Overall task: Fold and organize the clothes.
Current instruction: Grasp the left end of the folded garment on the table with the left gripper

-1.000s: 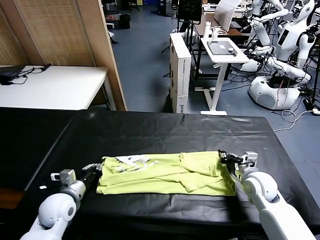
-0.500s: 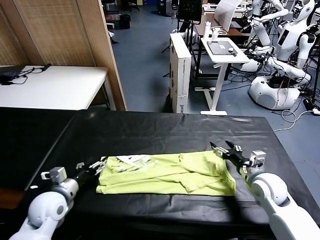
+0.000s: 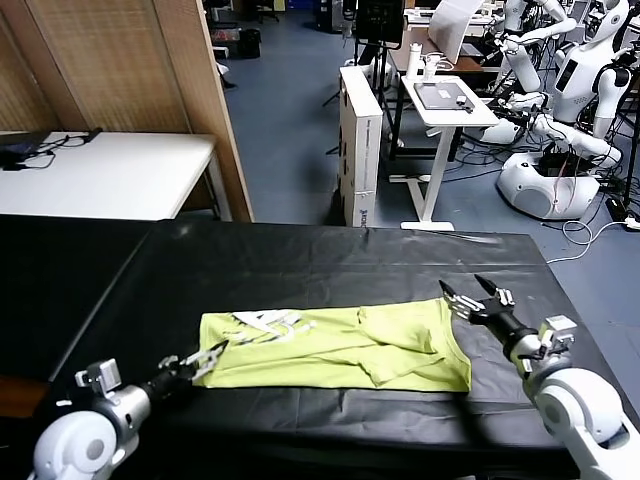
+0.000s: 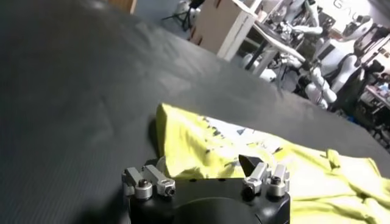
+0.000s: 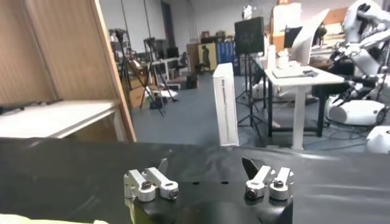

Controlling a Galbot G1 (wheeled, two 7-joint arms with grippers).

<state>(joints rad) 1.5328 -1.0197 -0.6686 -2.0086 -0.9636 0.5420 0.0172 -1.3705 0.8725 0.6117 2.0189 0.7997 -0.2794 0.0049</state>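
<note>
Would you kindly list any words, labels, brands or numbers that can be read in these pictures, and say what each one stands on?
No text can be read with certainty.
T-shirt: whitish print, too broken up by folds to read.
White upright box: small dark marking near its base, too small to read.
Back wall in the left wrist view: pale letters cut off by the frame edge, unreadable.

We cannot read the whitish print (image 3: pixel 268 322) on the T-shirt (image 3: pixel 340 348), which is folded over itself, hiding its under layers. Both arms run off the head view's lower edge at 7 and 5 o'clock. In the right wrist view only a pale sliver of cloth shows at 7 o'clock.
</note>
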